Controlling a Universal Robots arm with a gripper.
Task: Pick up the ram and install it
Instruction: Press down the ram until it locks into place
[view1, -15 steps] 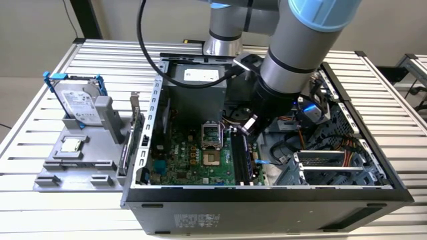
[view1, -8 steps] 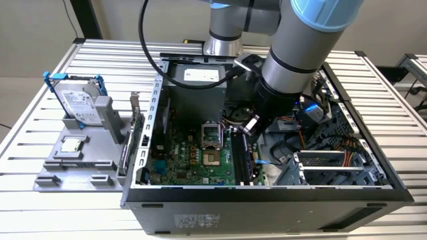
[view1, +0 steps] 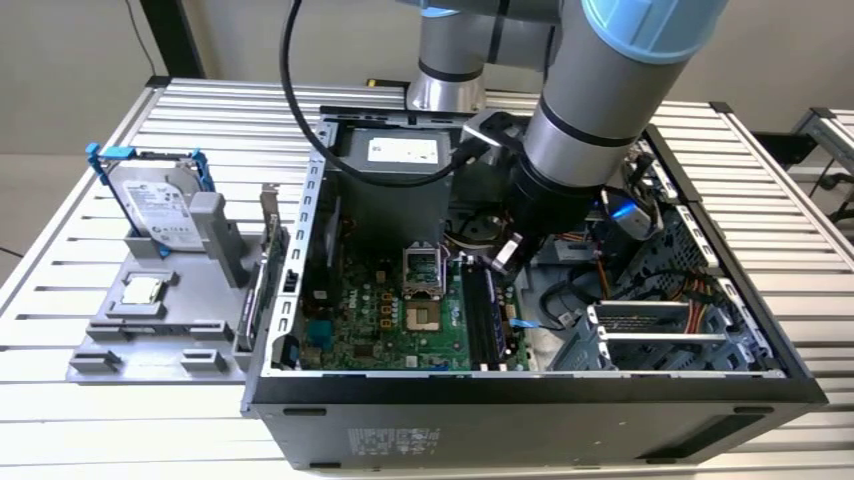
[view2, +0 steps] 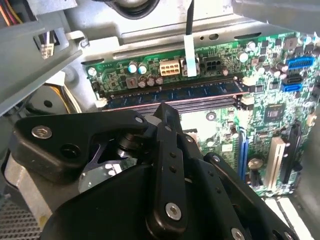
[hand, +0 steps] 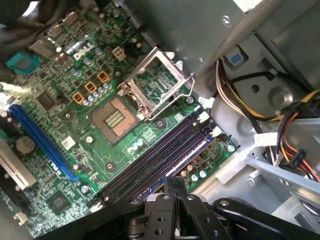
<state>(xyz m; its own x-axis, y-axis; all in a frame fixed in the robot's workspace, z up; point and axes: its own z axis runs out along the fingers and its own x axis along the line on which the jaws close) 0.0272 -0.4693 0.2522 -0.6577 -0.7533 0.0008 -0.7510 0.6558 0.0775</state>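
Observation:
The ram (view2: 200, 91), a long dark stick with chips, stands on edge in a memory slot of the green motherboard (view2: 260, 90) inside the open computer case (view1: 534, 385). My gripper (view1: 509, 262) reaches down into the case over the row of memory slots (hand: 150, 162). Its black fingers look shut together in both wrist views, with the gripper (view2: 165, 107) just in front of the middle of the ram. Nothing shows between the fingers (hand: 170, 186). Whether the tips touch the ram I cannot tell.
The processor socket (hand: 115, 117) lies open beside the slots. Cable bundles (hand: 280, 135) and a drive cage (view1: 661, 325) crowd the case on the exterior view's right. A grey fixture (view1: 147, 340) outside the case holds a hard drive (view1: 158, 205) and a square processor chip (view1: 144, 290).

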